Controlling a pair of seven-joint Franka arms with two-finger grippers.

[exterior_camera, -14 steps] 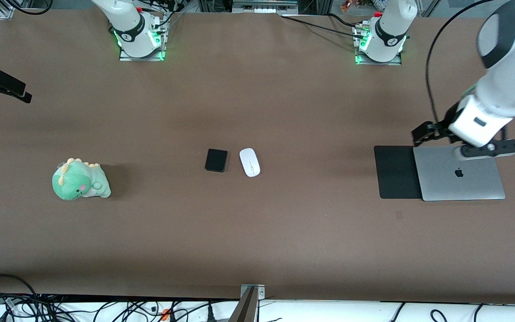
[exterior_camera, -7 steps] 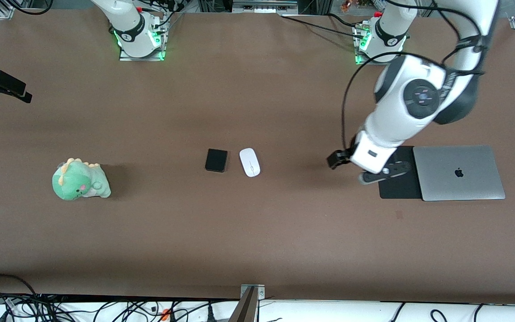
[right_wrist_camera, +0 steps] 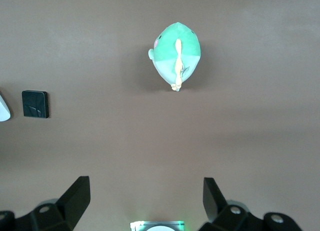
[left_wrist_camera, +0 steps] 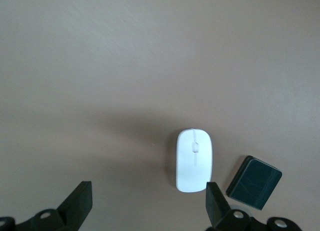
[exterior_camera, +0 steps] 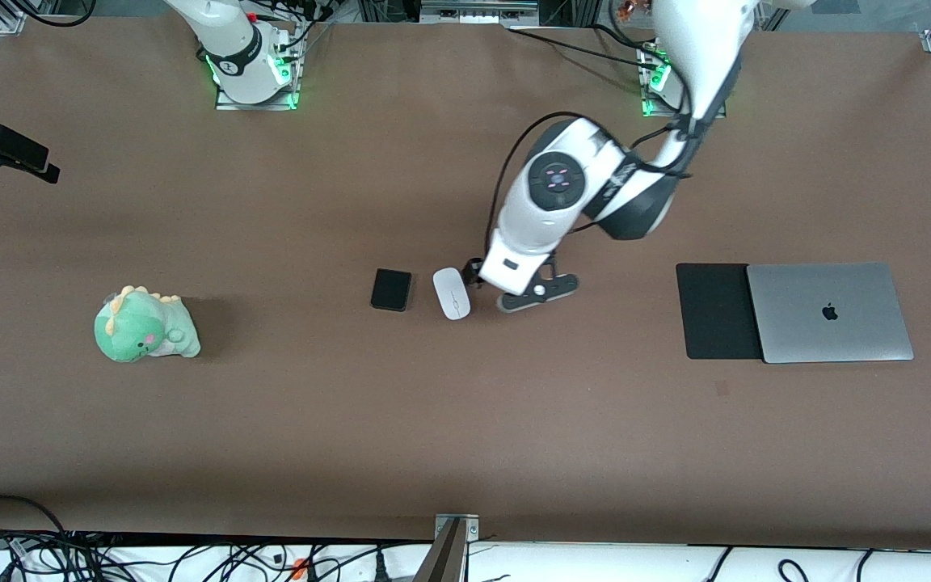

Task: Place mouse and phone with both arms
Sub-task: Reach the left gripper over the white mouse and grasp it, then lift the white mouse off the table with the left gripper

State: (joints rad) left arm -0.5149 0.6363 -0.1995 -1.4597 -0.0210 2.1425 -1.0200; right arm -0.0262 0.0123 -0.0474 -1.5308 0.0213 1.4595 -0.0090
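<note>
The white mouse (exterior_camera: pixel 451 293) lies mid-table with the black phone (exterior_camera: pixel 391 289) just beside it, toward the right arm's end. Both also show in the left wrist view, the mouse (left_wrist_camera: pixel 194 160) close to one fingertip and the phone (left_wrist_camera: pixel 254 182) past it. My left gripper (exterior_camera: pixel 478 273) is open and empty, some way over the table right beside the mouse, on the side toward the left arm's end; its jaws (left_wrist_camera: pixel 148 191) straddle bare table. My right gripper (right_wrist_camera: pixel 145 183) is open and empty, held high near its own base; the arm waits. The phone (right_wrist_camera: pixel 35 104) shows small in its view.
A green dinosaur plush (exterior_camera: pixel 146 326) sits toward the right arm's end. A closed silver laptop (exterior_camera: pixel 829 311) lies partly on a large black mouse pad (exterior_camera: pixel 716 311) toward the left arm's end. My right gripper (exterior_camera: pixel 5 153) juts in at the table's edge.
My left arm swung from over the laptop across the table to right beside the mouse, gripper staying open. The mouse, the phone and the right arm have not moved.
</note>
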